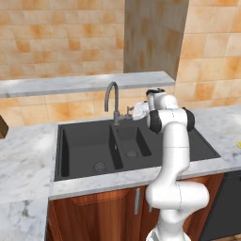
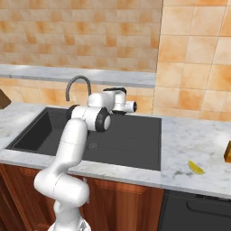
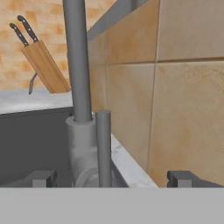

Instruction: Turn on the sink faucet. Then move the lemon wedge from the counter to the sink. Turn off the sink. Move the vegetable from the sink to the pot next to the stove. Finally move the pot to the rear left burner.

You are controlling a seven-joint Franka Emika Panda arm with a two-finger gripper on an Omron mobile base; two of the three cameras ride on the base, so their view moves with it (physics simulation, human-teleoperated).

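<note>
The dark grey gooseneck sink faucet (image 1: 112, 100) stands behind the divider of the black double-basin sink (image 1: 89, 141). My gripper (image 1: 129, 113) is at the faucet's base from the right, open. In the hand view the faucet (image 3: 77, 65) rises close ahead, and its slim lever handle (image 3: 103, 144) stands between my gripper's (image 3: 113, 178) spread fingertips (image 3: 41, 178), touching neither. No water runs. The yellow lemon wedge (image 2: 196, 168) lies on the marble counter (image 2: 189, 135) right of the sink (image 2: 131, 135).
A tiled wall with a marble ledge (image 1: 84, 84) runs just behind the faucet. A wooden knife block (image 3: 43, 65) stands on the counter left of the sink. A brown object (image 2: 228, 151) sits at the counter's far right. A dark appliance front (image 2: 194, 212) lies below the lemon.
</note>
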